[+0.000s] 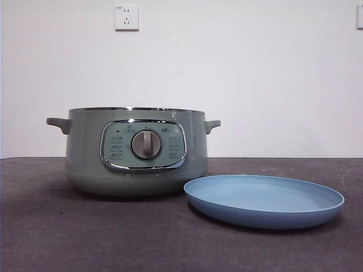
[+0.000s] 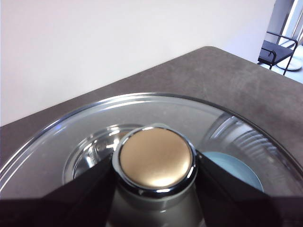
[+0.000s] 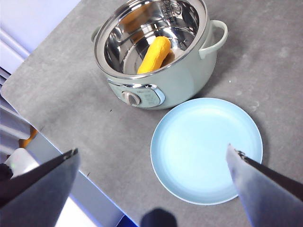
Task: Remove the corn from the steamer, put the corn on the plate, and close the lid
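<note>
Two pincers, both up off the tabletop (image 1: 85,238); neither shows in the front view.

Steamer (image 3: 163,71): open, lid off, standing well below and ahead of the right pincer (image 3: 154,163). Steel bowl inside. Control panel and dial face the front camera.

Plate (image 3: 206,149): bare, directly beneath the right pincer, just beside the steamer and not quite touching it.

Lid (image 2: 156,118): held aloft by the left pincer (image 2: 156,168), whose jaws are closed on either side of the knob (image 2: 155,158). The knob reads bronze-gold with a chrome ring here. Through the glass, a patch of the blue plate shows.

Corn (image 3: 153,55): lying tilted in the steamer bowl, one end toward the rim nearest the dial. Untouched.

Right pincer: jaws spread wide, holding nothing.

Step in hand, as I judge it: lid lifted clear, corn pickup not yet begun. Next move calls for the right pincer to travel over the bowl, drop inside the rim, and close across the cob's middle, clearing the steel wall.

Writing: small markings on the panel and inner bowl, too small to read. No brand legible.
</note>
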Controlling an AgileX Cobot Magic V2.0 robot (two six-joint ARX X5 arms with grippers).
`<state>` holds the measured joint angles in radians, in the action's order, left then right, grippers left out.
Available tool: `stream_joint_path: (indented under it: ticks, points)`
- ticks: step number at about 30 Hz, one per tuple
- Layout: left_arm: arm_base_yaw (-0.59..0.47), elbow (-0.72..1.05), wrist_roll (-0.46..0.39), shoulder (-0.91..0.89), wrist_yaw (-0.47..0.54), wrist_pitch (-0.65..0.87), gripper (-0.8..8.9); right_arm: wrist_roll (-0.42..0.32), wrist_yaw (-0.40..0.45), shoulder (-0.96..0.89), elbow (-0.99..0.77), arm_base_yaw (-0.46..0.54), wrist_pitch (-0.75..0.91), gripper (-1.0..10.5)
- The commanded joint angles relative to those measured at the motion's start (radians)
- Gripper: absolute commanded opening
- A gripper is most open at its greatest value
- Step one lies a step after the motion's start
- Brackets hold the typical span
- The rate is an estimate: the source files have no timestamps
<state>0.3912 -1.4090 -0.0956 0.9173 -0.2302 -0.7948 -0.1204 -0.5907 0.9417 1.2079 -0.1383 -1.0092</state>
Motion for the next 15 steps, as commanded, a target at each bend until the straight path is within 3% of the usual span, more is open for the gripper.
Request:
stream_joint_path:
  ticks: [1,9,15]
  points:
    - [0.002,0.022,-0.017,-0.071,0.02,0.016,-0.06,-0.003,0.002,0.005,0.003,-0.002,0.021,5.7]
    - [0.002,0.198,0.013,-0.277,0.045,-0.048,-0.07,0.044,-0.007,0.059,0.003,-0.004,0.093,5.7]
    - [0.002,0.298,0.044,-0.378,0.044,-0.076,-0.07,0.158,-0.001,0.139,0.003,-0.088,0.264,5.7]
